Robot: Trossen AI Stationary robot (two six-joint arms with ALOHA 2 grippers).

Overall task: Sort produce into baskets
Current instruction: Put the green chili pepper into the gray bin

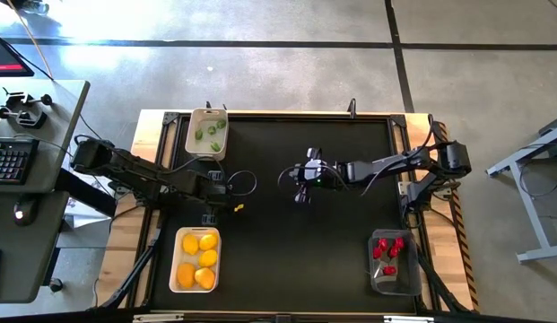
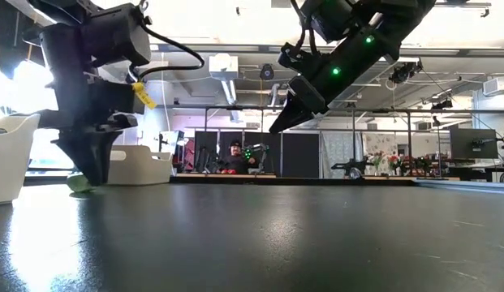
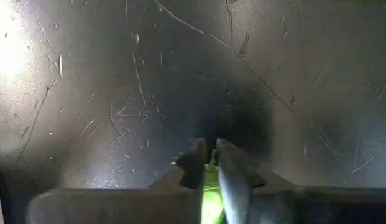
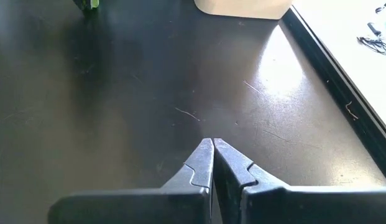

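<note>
High view — my left tool (image 1: 209, 190) sits over the counter (image 1: 287, 242) near its left edge, between the beige-white tub (image 1: 206, 133) holding green pieces and the white tray (image 1: 195, 260) of yellow-orange lemon-like ovals (image 1: 199, 258). The green piece itself is hidden under the tool here. The tub lies just beyond the tool toward the counter's far edge, so I'd judge the coming move a short carry that way. My right tool (image 1: 301, 192) hangs mid-counter, well apart from the tub; the left arm is clearly nearer. Red pieces (image 1: 387, 252) already lie in the transparent bin (image 1: 394, 262) at the near right corner.

Low view — left tool (image 2: 89, 174) is down at the counter surface, with a small green piece (image 2: 78, 183) showing at its tip, touching or just off the counter; I can't tell which. Right tool (image 2: 277, 126) is raised clear.

Left wrist view — my fingers (image 3: 194, 168) are clamped nearly together on a bright green piece (image 3: 211, 198), a narrow sliver of it visible in the gap; its shape and long axis are hidden.

Right wrist view — right tool (image 4: 212, 144) is closed on nothing above bare counter; a green speck (image 4: 88, 4) shows far off, beside a pale tub (image 4: 242, 7).
</note>
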